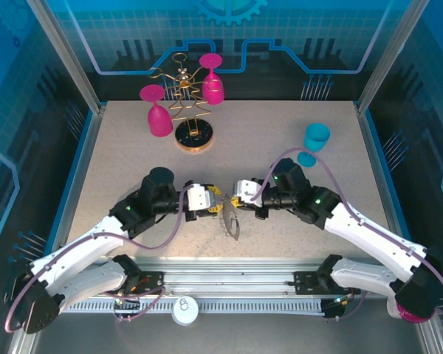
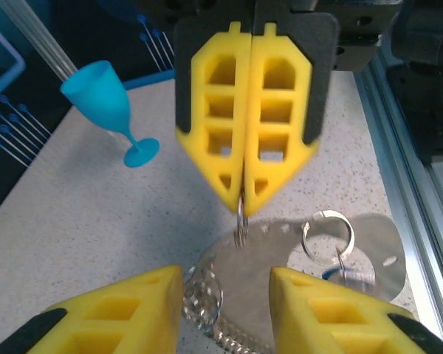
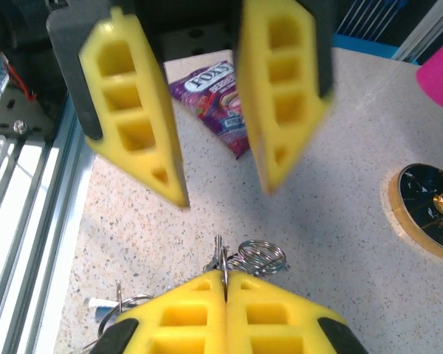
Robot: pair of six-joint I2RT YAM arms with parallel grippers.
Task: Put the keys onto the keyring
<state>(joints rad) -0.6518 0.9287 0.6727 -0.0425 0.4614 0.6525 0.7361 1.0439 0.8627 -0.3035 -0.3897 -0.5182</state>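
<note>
My right gripper [image 1: 235, 198] [image 3: 224, 274] is shut on a thin metal wire of the keyring [image 3: 260, 258], held well above the table. The ring's beaded grey loop [image 2: 205, 295] lies below and between the fingers of my left gripper [image 2: 226, 274] [image 1: 213, 200], which stands open and faces the right gripper [image 2: 244, 203] closely. A small split ring [image 2: 327, 234] carries the blue-headed key [image 2: 347, 274], hanging to the side. A flat grey metal piece [image 2: 280, 287] hangs with the bunch. The other key is not clear to me.
The gold wire rack [image 1: 192, 110] with two pink glasses [image 1: 159, 118] stands at the back left. A blue glass [image 1: 315, 140] is at the back right. A purple sweet packet [image 3: 221, 96] lies beyond the left gripper. The aluminium rail [image 1: 229, 284] borders the near edge.
</note>
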